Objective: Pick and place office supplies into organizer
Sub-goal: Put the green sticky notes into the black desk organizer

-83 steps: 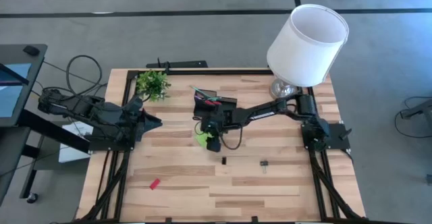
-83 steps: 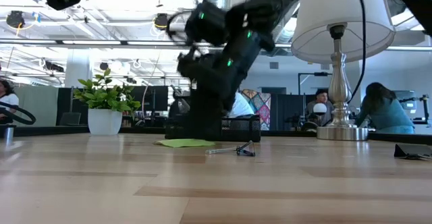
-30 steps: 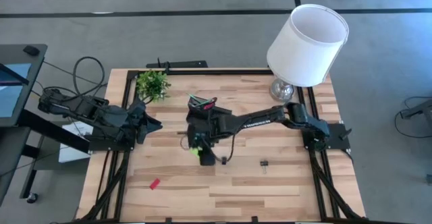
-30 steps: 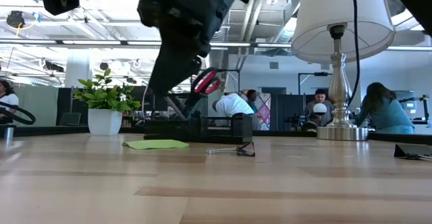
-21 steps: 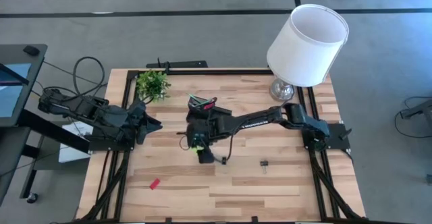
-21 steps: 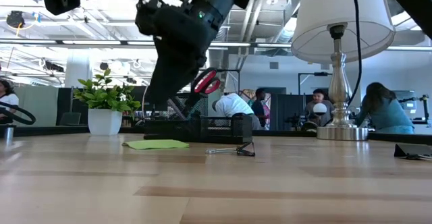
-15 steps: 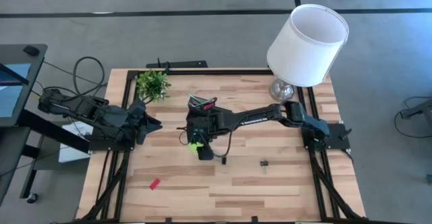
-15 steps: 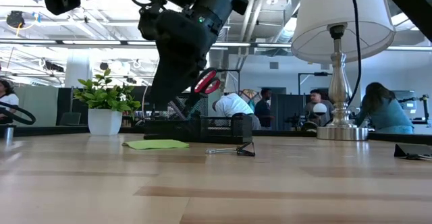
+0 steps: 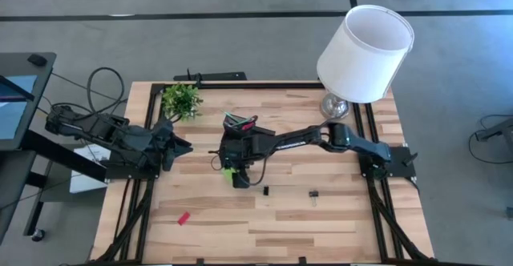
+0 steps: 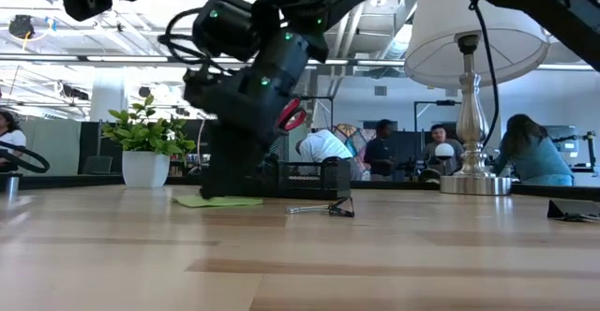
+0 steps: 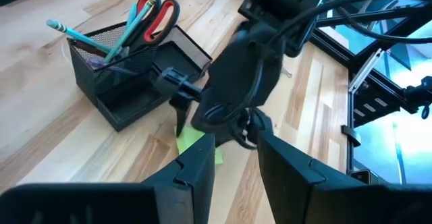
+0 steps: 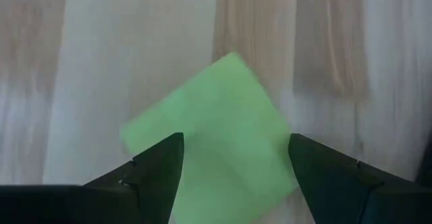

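The lime-green sticky-note pad [image 12: 216,133] lies flat on the table just in front of the black organizer [image 11: 135,69]. My right gripper [image 12: 233,166] is low over the pad, open, one finger at each side of it. In the organizer's taller compartment stand red-handled scissors [image 11: 156,11] and pens [image 11: 101,42]. Two black clips [image 9: 265,191] [image 9: 313,194] and a red eraser [image 9: 183,217] lie loose nearer the table's front. My left gripper [image 11: 236,170] waits open and empty at the table's left side. My right gripper comes at the pad from above, slanting down, with its open fingers [image 12: 155,163] at two opposite corners of the pad. Whether they touch it I cannot tell. The pad lies flat on the table.
A small potted plant [image 9: 182,99] stands at the far left of the table. A white-shaded lamp [image 9: 365,42] stands at the far right. People show in the room beyond, in the low view.
My right gripper has stayed just over the table and shifted slightly toward the table's left and front edge, onto the sticky-note pad. The pad has moved to the left and a little to the front.
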You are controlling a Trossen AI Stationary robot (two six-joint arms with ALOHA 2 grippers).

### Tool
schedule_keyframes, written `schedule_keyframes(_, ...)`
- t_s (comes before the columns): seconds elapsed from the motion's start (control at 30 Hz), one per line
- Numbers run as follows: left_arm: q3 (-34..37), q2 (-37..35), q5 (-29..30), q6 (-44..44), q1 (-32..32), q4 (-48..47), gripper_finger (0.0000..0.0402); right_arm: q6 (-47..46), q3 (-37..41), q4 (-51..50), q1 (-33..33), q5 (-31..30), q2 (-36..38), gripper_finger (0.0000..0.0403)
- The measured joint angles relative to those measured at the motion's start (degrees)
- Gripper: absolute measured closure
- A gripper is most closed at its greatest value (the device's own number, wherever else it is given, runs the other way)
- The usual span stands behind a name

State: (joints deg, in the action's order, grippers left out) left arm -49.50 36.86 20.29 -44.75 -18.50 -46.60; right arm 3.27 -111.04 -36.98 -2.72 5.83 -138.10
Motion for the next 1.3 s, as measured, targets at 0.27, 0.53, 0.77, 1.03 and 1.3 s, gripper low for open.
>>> schedule_keyframes(0.27,0.0,0.0,0.0,0.0,0.0,-0.3,0.0294,-0.6,-0.8,0.8,-0.5,-0.2,-3.7,0.0137)
schedule_keyframes(0.53,0.0,0.0,0.0,-0.1,0.0,-0.5,0.0294,-1.7,-0.8,-1.6,-2.9,-0.9,-3.7,0.0201)
schedule_keyframes(0.77,0.0,0.0,0.0,-0.2,0.0,-0.5,0.0294,-14.0,-0.8,-2.5,-3.7,0.3,-3.5,0.0366)
schedule_keyframes(1.03,0.0,0.0,-0.3,-0.9,0.0,-0.5,0.0294,-32.1,0.1,-6.1,-1.9,-1.1,0.7,0.0397)
schedule_keyframes(1.3,0.0,0.0,-0.5,-1.0,0.0,-0.5,0.0294,-41.7,0.0,-19.8,0.5,-15.7,10.2,0.0399)
